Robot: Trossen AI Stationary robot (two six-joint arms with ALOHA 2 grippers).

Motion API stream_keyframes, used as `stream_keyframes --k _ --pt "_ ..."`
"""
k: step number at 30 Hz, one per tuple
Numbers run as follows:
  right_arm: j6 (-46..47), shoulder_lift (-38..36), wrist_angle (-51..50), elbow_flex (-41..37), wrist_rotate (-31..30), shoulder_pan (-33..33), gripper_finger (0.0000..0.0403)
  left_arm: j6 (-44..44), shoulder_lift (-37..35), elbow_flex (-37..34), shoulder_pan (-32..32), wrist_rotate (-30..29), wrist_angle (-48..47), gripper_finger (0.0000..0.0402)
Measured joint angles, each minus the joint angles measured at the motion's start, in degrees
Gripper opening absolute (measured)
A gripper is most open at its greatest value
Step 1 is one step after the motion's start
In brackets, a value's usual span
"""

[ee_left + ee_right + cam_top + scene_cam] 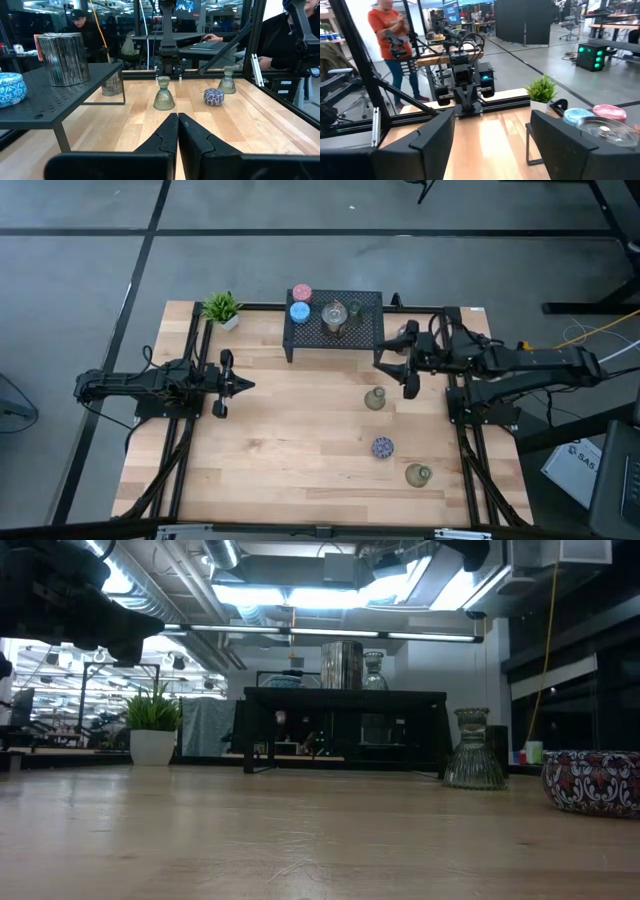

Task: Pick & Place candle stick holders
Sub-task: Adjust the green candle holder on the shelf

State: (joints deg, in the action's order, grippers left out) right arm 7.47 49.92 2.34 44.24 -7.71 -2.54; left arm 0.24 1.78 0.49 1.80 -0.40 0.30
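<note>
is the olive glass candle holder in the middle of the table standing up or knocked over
Upright. The olive glass holder stands on its wide base, narrow neck up.

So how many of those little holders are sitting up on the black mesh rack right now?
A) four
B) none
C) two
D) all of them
A: on the black mesh rack the high view shows a pink holder, a light blue holder, a shiny silver holder and a glass holder; four more stand on the table.

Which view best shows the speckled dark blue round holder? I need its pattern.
The low view: the speckled dark blue round holder sits close, pattern clear, though cut off. High view shows it tiny; left wrist distant; right wrist misses it.
</note>
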Motion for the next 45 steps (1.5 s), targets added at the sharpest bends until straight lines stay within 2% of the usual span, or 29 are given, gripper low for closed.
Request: stream_keyframes --k 18,30,35,45 --pt "0.21 8.68 -3.95 9.51 1.05 1.13 0.0264 -0.01 0.00 0.00 0.02 0.00 0.02 0.0007" --pt "1.08 9.43 -7.05 9.91 1.73 1.10 0.0264 -0.02 -0.02 0.00 0.02 0.00 0.02 0.0008" --pt "0.84 9.43 -7.07 9.91 -1.17 1.10 0.0264 -0.03 0.00 -0.01 0.02 0.00 0.02 0.0004" --pt "0.65 10.62 -8.36 9.89 -1.27 1.13 0.0264 0.00 0.00 0.00 0.02 0.00 0.02 0.0007"
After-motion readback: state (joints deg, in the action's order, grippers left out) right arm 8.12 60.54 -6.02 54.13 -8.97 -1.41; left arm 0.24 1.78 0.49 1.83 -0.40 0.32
